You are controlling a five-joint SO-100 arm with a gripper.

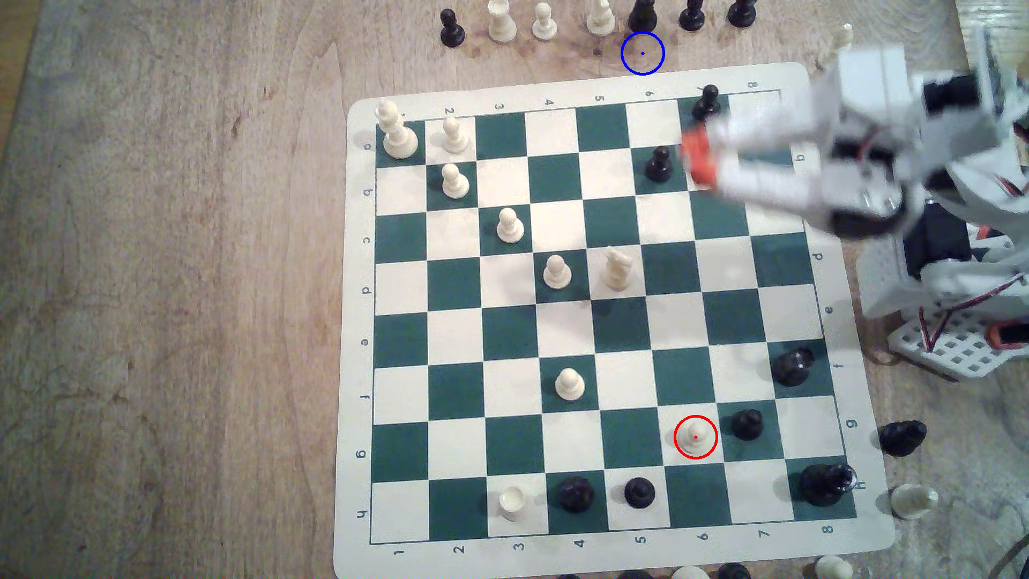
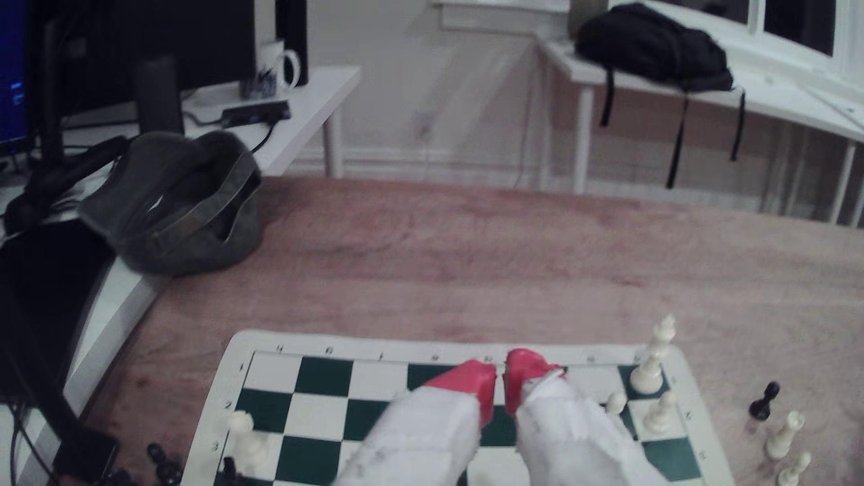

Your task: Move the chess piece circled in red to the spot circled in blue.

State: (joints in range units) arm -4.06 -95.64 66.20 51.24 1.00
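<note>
I see the gripper [image 2: 500,374] with its two red-tipped fingers [image 2: 472,381] pressed nearly together, only a thin slit between the tips and nothing pinched in it. In the exterior view the gripper [image 1: 696,158] is blurred and sits above the board's upper right squares, just beside a black pawn [image 1: 658,164] on its left and near a second black pawn [image 1: 707,101] above it. The arm [image 1: 868,139] reaches in from the exterior view's right.

The pawn [image 1: 695,435], cream-white, stands upright inside the red ring on a light square in the board's lower right part, well apart from the gripper. A black piece [image 1: 746,424] stands on the dark square just beside it on the exterior view's right.

The blue ring [image 1: 642,53] lies on bare wood just beyond the chessboard's [image 1: 356,334] top edge, with no piece inside it. A row of cream and black pieces stands just above it; the nearest is a black piece [image 1: 642,15].

In the wrist view, a tall cream piece [image 2: 652,357] stands on the board's far corner.
</note>
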